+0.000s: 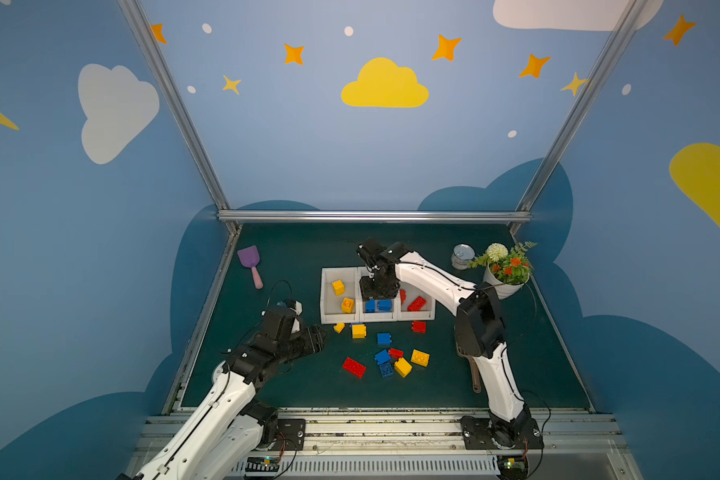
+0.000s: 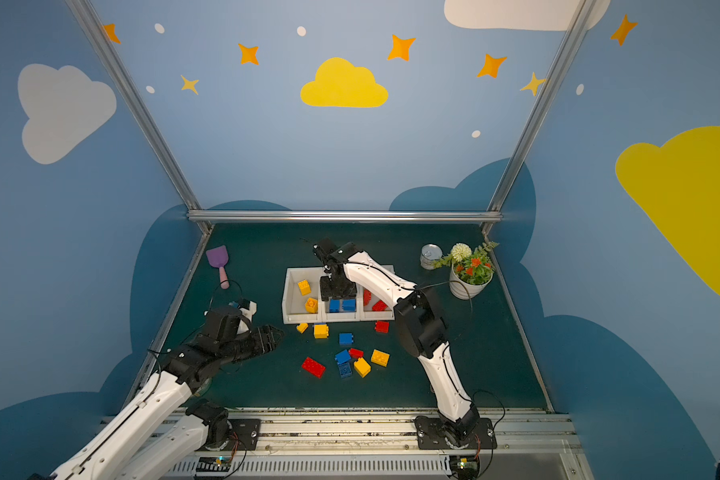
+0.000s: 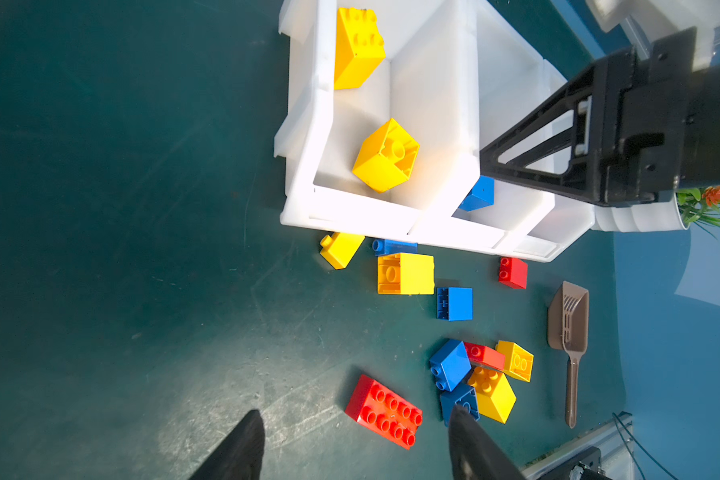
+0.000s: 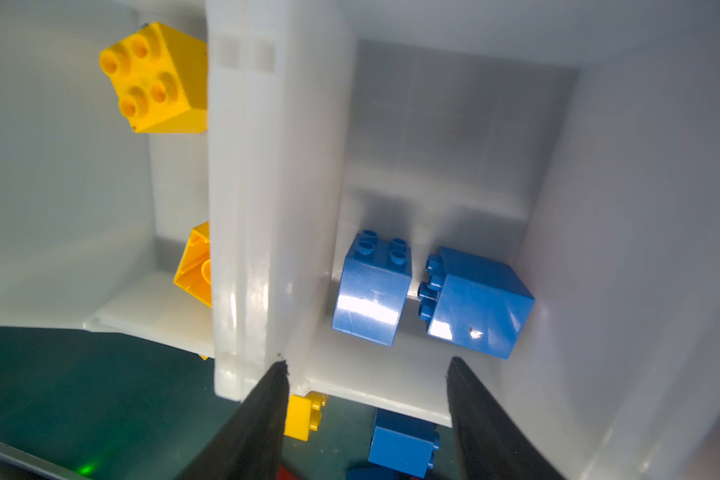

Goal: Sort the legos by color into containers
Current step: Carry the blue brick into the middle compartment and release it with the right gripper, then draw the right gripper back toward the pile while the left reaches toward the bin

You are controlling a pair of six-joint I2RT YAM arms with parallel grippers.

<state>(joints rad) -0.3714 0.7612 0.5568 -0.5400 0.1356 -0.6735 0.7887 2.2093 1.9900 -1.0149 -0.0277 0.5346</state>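
Right claw: the right gripper [image 4: 367, 368] hangs over the middle container [image 4: 454, 124], its fingers apart with nothing between them.
Left claw: the left gripper [image 3: 356, 415] hovers toward the surface's left edge, fingers apart and empty, facing the loose bricks.
Snag risk: one right finger [image 4: 267, 415] is just beside the divider wall [image 4: 267, 208]. A lift that drifts sideways could catch the wall and drag the whole row of containers [image 1: 337, 319].
Knock risk: a small yellow brick [image 1: 339, 327] and a blue brick [image 3: 393, 246] lie against the row's front wall, so shifted bins would shove them.
Cluster risk: a cluster of five bricks [image 1: 403, 367] lies toward the surface's near edge, touching or nearly so. Closing on one may nudge its neighbours or pinch two colours at once.
Sorted: two blue square bricks [image 4: 371, 299] are in the middle container, both on their sides. Two yellow bricks [image 1: 338, 286] are in the left container and red bricks [image 1: 416, 303] in the right.
Loose: a red oblong brick [image 1: 353, 367] and the rest lie between the containers and the near edge.
Look: the bricks are glossy, hard and chunky, with round studs. The slick sides would likely slip in an off-centre pinch.
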